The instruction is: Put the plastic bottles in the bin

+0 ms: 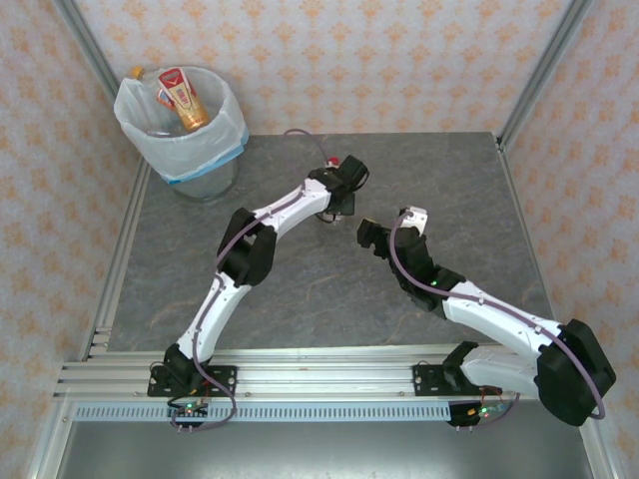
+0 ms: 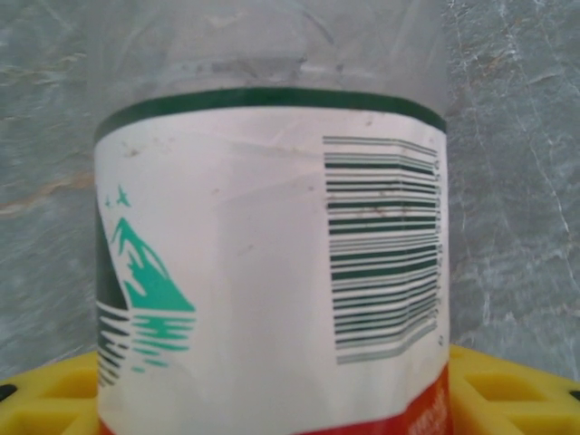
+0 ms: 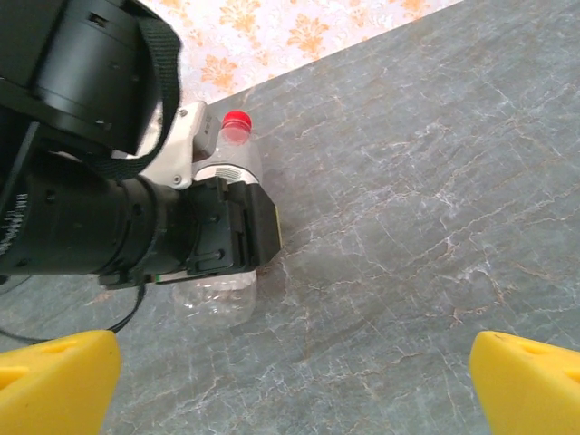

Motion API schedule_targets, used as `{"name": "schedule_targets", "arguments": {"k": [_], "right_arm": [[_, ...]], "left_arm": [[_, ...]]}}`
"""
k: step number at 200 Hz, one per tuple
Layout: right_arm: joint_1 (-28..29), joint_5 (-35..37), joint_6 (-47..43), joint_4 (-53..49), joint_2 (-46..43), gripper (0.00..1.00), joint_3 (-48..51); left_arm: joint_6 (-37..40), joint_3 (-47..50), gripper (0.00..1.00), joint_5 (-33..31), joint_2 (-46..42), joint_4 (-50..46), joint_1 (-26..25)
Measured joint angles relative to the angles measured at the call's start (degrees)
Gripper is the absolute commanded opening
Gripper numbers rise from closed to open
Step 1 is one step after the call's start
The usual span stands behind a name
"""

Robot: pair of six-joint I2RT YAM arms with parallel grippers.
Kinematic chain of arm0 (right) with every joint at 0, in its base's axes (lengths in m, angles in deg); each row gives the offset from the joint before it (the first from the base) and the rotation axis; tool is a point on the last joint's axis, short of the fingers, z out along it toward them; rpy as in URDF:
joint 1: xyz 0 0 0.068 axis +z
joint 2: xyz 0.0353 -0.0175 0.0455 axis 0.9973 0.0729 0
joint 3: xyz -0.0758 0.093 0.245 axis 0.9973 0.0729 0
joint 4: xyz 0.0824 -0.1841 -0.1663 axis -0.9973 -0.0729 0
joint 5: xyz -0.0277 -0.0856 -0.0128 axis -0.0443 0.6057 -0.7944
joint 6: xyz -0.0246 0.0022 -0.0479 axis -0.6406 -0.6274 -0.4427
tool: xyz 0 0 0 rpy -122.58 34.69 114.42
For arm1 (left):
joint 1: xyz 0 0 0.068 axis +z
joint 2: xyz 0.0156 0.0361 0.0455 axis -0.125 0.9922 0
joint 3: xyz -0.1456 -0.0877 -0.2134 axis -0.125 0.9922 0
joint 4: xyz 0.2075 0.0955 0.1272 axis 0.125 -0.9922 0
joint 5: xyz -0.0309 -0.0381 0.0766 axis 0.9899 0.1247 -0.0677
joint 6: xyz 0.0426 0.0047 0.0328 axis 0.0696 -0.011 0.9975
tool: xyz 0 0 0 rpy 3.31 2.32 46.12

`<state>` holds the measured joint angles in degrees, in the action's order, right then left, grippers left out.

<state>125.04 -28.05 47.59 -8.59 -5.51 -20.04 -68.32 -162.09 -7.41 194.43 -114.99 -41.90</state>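
A clear plastic bottle (image 3: 217, 299) with a red cap lies on the grey table, and its white label with a barcode (image 2: 272, 272) takes up most of the left wrist view. My left gripper (image 2: 272, 399) straddles its middle, with a yellow finger pressed against each side of the label. In the top view this gripper (image 1: 339, 195) sits at the table's centre, the red cap (image 1: 334, 160) poking out behind it. My right gripper (image 3: 294, 381) hovers open just to the right, nothing between its fingers. The bin (image 1: 215, 160) at the back left holds a red-labelled bottle (image 1: 185, 100).
The bin's white bag with a blue edge (image 1: 225, 150) hangs over its rim. Metal frame posts and patterned walls close in the table on the left, right and back. Open grey tabletop (image 1: 449, 190) lies to the right of both grippers.
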Motion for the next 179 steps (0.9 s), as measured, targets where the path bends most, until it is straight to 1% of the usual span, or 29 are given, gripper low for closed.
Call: {"name": "schedule_targets", "arguments": {"k": [22, 68, 92, 113, 138, 179], "right_arm": [[0.0, -0.17, -0.02, 1.2, 0.15, 0.99, 0.02], [0.0, -1.29, -0.02, 3.28, 3.3, 0.99, -0.2], [0.0, -2.19, 0.0, 4.13, 5.16, 0.99, -0.59], [0.0, -3.28, 0.02, 5.22, 7.78, 0.99, -1.73], [0.0, -4.61, 0.02, 5.66, 10.05, 0.99, -3.39], [0.0, -6.19, 0.0, 6.71, 11.54, 0.99, -4.81]], "left_arm": [[1.07, 6.32, 0.59, 0.02, -6.78, 1.62, 0.0], [3.65, 19.28, 0.59, -0.2, -25.86, 6.12, -0.02], [5.46, 23.37, 0.59, -2.03, -35.34, 7.37, 0.0], [6.95, 24.79, 0.59, -4.02, -41.55, 7.58, 0.79], [8.07, 25.62, 0.59, -5.9, -46.42, 7.76, 3.96], [10.93, 26.91, 0.58, -9.6, -50.9, 8.55, 11.76]]}}
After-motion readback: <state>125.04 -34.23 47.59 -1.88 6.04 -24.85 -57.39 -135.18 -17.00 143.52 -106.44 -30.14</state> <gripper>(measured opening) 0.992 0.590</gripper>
